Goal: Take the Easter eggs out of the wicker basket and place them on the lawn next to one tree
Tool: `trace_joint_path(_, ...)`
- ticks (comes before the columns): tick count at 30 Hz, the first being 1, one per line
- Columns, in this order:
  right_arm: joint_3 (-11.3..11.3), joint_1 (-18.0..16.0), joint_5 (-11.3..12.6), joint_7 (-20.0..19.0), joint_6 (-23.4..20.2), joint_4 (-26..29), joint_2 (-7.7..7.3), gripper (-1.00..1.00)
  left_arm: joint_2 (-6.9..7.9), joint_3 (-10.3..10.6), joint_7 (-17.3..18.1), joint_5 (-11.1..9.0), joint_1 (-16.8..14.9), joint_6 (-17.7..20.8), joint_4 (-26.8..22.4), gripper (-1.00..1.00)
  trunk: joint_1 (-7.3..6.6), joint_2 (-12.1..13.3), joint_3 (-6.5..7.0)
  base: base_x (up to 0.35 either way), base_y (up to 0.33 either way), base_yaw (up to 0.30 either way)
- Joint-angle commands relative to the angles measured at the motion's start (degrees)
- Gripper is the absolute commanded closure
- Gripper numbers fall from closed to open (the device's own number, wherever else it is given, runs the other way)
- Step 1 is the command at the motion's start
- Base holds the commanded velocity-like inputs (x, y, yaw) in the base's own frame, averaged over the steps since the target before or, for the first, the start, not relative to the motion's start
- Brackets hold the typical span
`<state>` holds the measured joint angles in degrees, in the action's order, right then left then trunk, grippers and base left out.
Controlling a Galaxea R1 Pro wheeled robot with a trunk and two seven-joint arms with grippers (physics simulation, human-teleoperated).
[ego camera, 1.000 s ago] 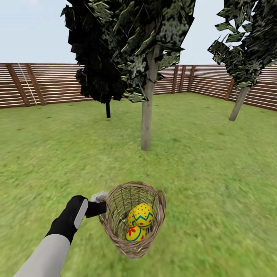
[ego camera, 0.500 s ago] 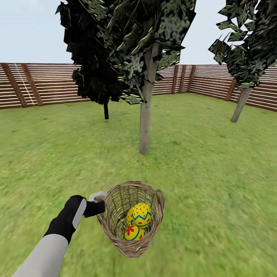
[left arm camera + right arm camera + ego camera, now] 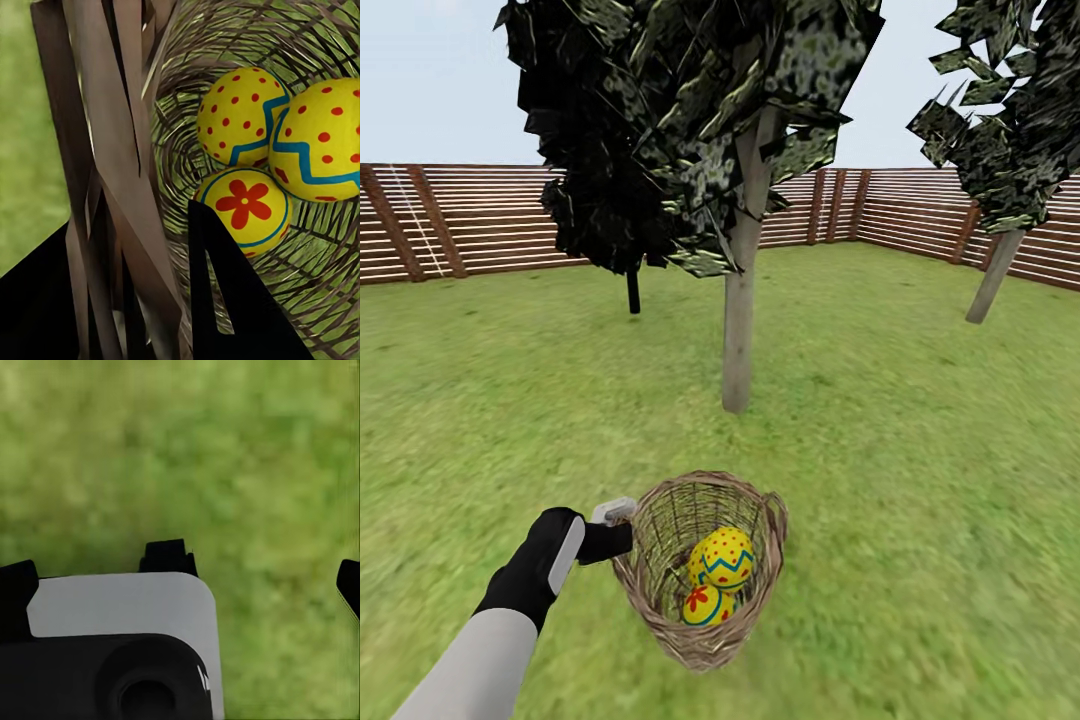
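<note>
The wicker basket [image 3: 770, 512] hangs tilted above the lawn [image 3: 920, 450], held by its left rim in my left gripper [image 3: 622, 528], which is shut on the woven edge. Three Easter eggs show in the head view: a zigzag egg [image 3: 726, 556] above the flower egg [image 3: 704, 606], and one partly hidden behind the zigzag egg. The left wrist view looks into the basket [image 3: 225, 37] past my left gripper [image 3: 127, 217] and shows all three eggs: a dotted egg [image 3: 236, 116], a second zigzag egg [image 3: 322, 139] and the flower egg [image 3: 244, 206]. The pale-trunked tree [image 3: 738, 330] stands straight ahead. My right gripper [image 3: 182, 589] hangs open over grass.
A thin black-trunked tree [image 3: 633, 290] stands behind and left of the pale one, and a slimmer leaning tree [image 3: 995, 275] at the far right. The brown slat fence [image 3: 470, 215] rings the yard. Part of my own white and black body [image 3: 120, 615] shows below the right wrist.
The whole head view has shifted: the trees sit slightly lower and nearer, so the camera has moved forward. The left gripper keeps the basket and eggs in the same place in view.
</note>
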<state>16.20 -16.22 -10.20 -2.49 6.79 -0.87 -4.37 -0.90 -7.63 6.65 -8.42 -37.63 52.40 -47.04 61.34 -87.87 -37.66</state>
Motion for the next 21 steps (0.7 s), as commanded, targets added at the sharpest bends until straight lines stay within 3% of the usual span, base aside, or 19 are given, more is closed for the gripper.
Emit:
trace_joint_path(1, 0.5, 0.0, -0.5, -0.2, 0.2, -0.1, -0.03, -1.00, -0.07, -0.3, 0.2, -0.9, -0.1, 0.3, 0.0, 1.00, 0.03, 0.0, -0.05, 0.316, 0.000, 0.000)
trace_joint_path(21, 0.6, 0.0, -0.6, -0.2, 0.3, 0.1, -0.09, -1.00, -0.07, -0.3, 0.2, -0.9, -0.1, 0.3, 0.0, 1.00, 0.03, 0.0, -0.05, 0.316, 0.000, 0.001)
